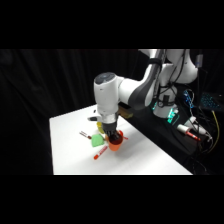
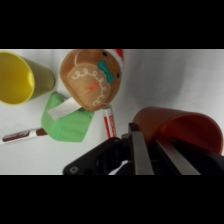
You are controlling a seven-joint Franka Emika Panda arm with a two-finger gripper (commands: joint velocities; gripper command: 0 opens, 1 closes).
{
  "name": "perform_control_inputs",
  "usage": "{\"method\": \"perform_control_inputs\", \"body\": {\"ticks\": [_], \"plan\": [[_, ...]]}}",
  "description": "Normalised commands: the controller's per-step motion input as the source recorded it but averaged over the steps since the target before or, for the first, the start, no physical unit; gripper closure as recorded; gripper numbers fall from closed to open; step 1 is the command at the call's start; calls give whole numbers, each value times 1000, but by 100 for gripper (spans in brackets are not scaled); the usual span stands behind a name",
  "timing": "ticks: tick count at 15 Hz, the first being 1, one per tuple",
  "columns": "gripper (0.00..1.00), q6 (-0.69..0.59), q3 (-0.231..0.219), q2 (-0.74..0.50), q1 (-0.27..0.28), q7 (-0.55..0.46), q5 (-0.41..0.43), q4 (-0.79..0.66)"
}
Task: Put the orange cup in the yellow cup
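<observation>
Seen from the side, the white robot arm reaches from the upper right over the white table (image 1: 150,160), and its gripper (image 1: 114,136) comes down onto a tight cluster of small things near the table's middle. The orange cup (image 1: 115,145) sits directly under it, with a green block (image 1: 98,142) just beside and red markers (image 1: 101,153) lying around; the arm hides most of the yellow cup here. The wrist view shows what the side view cannot: the gripper (image 2: 150,150) has one finger inside the orange cup (image 2: 185,127) and one outside, clenched on its rim, the cup upright. The yellow cup (image 2: 22,77) stands apart at the upper left, open and cut off by the edge. Between them lie a round brown gingerbread-like toy (image 2: 90,80), the green block (image 2: 67,122) and two markers (image 2: 109,122). Whether the orange cup touches the table cannot be told.
</observation>
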Motion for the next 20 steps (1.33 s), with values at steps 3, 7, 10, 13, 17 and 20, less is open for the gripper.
{"method": "perform_control_inputs", "body": {"ticks": [3,7,10,13,17,20], "plan": [[96,-132,-59,-242,-96,-133,94,-70],[96,-93,-54,-233,-97,-121,106,-107],[96,-57,-53,-240,-97,-108,119,-148],[96,-25,-60,-257,-93,-93,117,-181],[96,2,-69,-261,-95,-84,115,-192],[96,13,-61,-241,-80,-78,105,-173]]}}
